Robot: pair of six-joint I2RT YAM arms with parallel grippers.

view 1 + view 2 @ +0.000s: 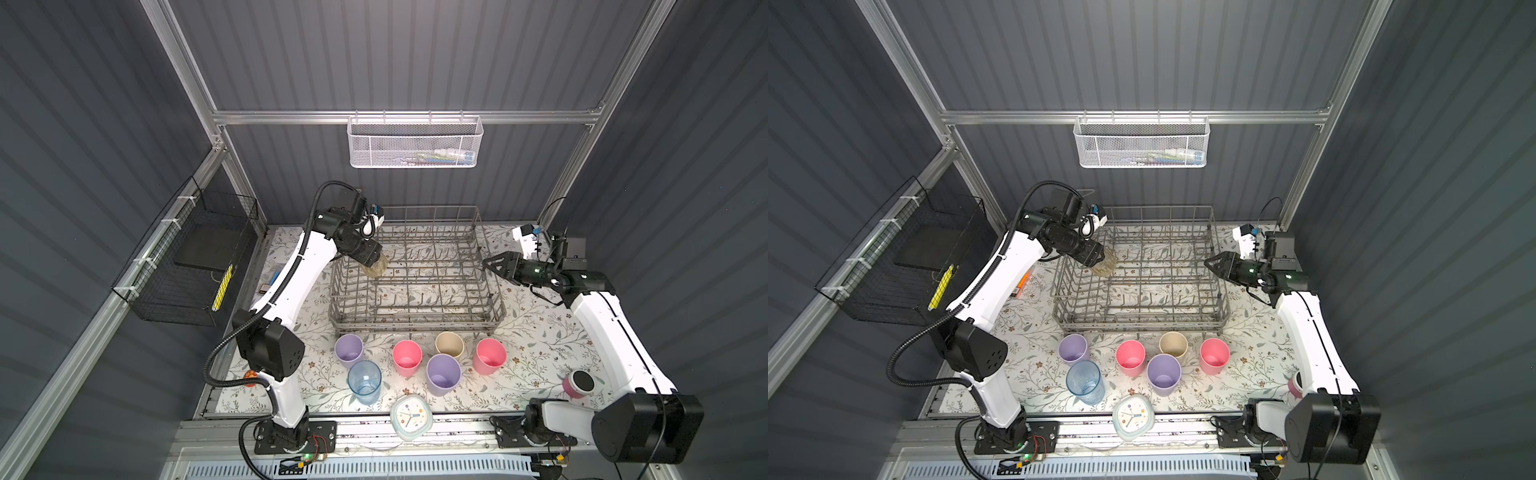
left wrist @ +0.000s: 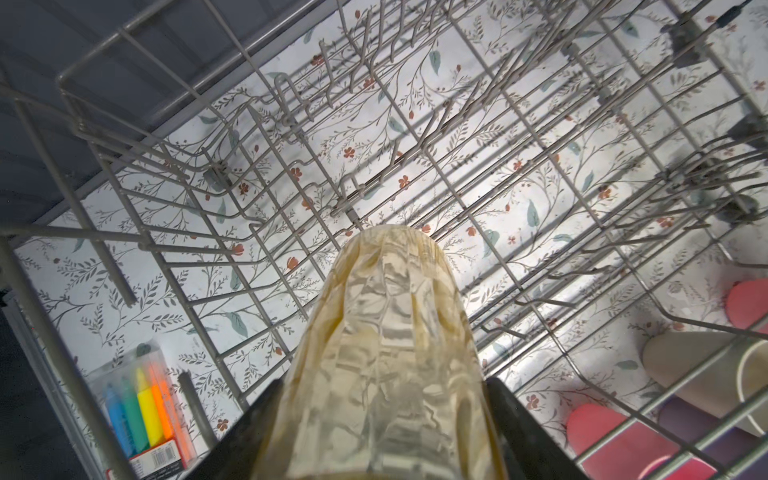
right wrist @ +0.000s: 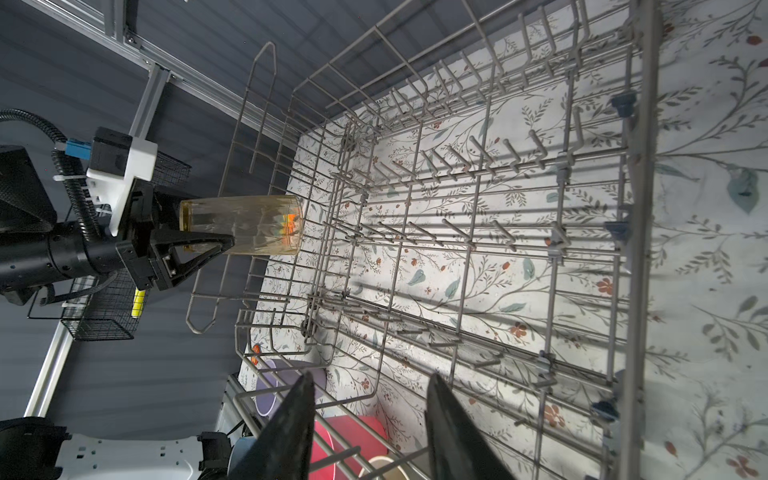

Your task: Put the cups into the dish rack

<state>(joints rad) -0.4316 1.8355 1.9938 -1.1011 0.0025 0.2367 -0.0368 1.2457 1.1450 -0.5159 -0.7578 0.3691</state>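
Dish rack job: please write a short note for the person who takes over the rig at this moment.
Left tool: shut on the patterned glass, held over the left part of the dish rack, not yet released.
Right tool: open and empty, by the rack's right side.
Done: no cup rests in the rack yet.
Left: set the glass down, then load the six on the table before the rack: two lilac cups, two pink cups, beige cup, blue cup.

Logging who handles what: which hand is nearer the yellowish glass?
Left. The left hand grips the glass over the rack's left side; the right hand hovers open and empty at the rack's right side, apart from it.
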